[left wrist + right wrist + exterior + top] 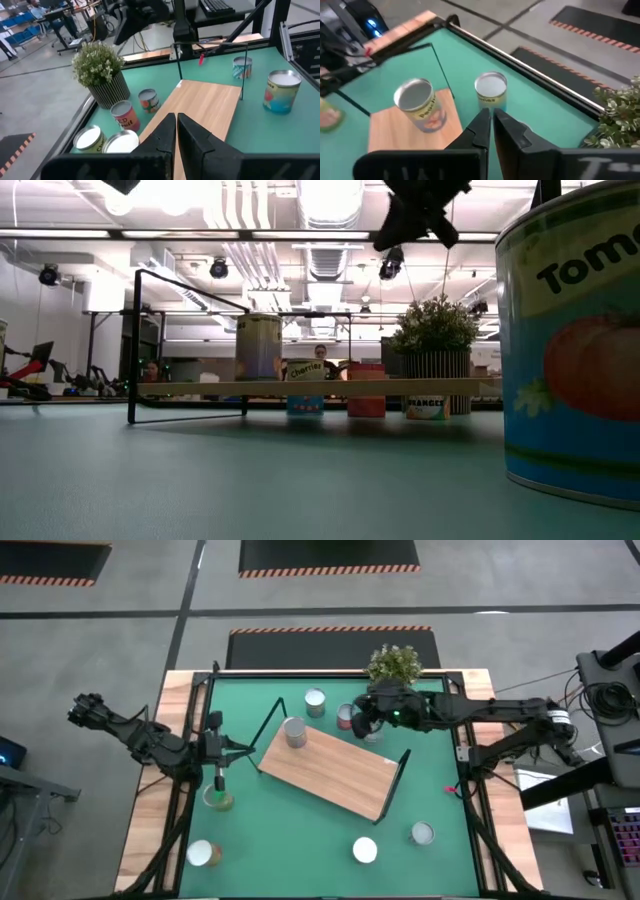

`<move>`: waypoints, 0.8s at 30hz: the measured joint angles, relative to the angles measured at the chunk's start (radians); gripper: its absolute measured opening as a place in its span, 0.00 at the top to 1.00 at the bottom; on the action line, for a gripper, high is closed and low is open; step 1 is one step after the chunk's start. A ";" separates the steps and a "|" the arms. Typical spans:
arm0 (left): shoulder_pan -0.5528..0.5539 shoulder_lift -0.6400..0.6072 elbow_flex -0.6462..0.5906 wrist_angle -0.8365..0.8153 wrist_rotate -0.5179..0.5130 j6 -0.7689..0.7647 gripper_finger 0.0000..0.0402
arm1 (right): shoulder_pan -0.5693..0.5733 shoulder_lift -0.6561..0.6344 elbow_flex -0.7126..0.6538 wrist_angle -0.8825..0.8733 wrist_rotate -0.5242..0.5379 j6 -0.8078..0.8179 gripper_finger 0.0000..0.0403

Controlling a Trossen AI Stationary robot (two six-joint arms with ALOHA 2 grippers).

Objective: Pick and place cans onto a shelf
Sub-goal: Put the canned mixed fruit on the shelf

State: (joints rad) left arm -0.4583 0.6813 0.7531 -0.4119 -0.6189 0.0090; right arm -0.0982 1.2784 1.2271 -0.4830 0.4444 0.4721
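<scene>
Hovering near the far edge of the green mat (300, 830), the right gripper (362, 723) hangs with its fingers pressed together and nothing between them, just beside the potted plant (394, 664) and close to a reddish-topped can (346, 715). The left gripper (222, 748) sits at the left side of the mat, fingers likewise closed and empty, next to the shelf's near wire loop.

The shelf (335, 775) lies diagonally in the middle of the mat, and only one can (294, 731) stands on it, near its left end. A silvery-topped can (315, 701) waits on the mat just behind that end. Others are scattered: one by the left gripper (217, 798), one at the front left (203, 853), a white-topped one (365, 850) and a silvery one (423, 832) toward the front right (the tomato tin filling the low view is probably one of these front cans, though which is unclear).

By my reading, the job is early: one can placed, the rest still to go, and the arms are between picks. The next move likely calls for the right gripper to spread its fingers, drop over a nearby can behind the shelf, and clear the wire loop when carrying it across.
</scene>
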 joint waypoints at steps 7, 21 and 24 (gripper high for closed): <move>0.000 -0.008 -0.017 0.010 0.007 -0.012 1.00 | 0.002 0.155 0.125 -0.062 -0.007 0.003 0.97; -0.006 -0.009 -0.014 0.013 0.009 -0.017 1.00 | -0.001 0.332 0.157 -0.142 -0.007 0.103 0.97; -0.006 -0.010 0.003 0.016 0.007 0.028 1.00 | -0.011 0.343 0.157 -0.157 -0.007 0.126 0.97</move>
State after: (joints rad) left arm -0.4648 0.6716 0.7556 -0.3962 -0.6122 0.0371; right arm -0.1096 1.6218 1.3846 -0.6403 0.4374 0.5978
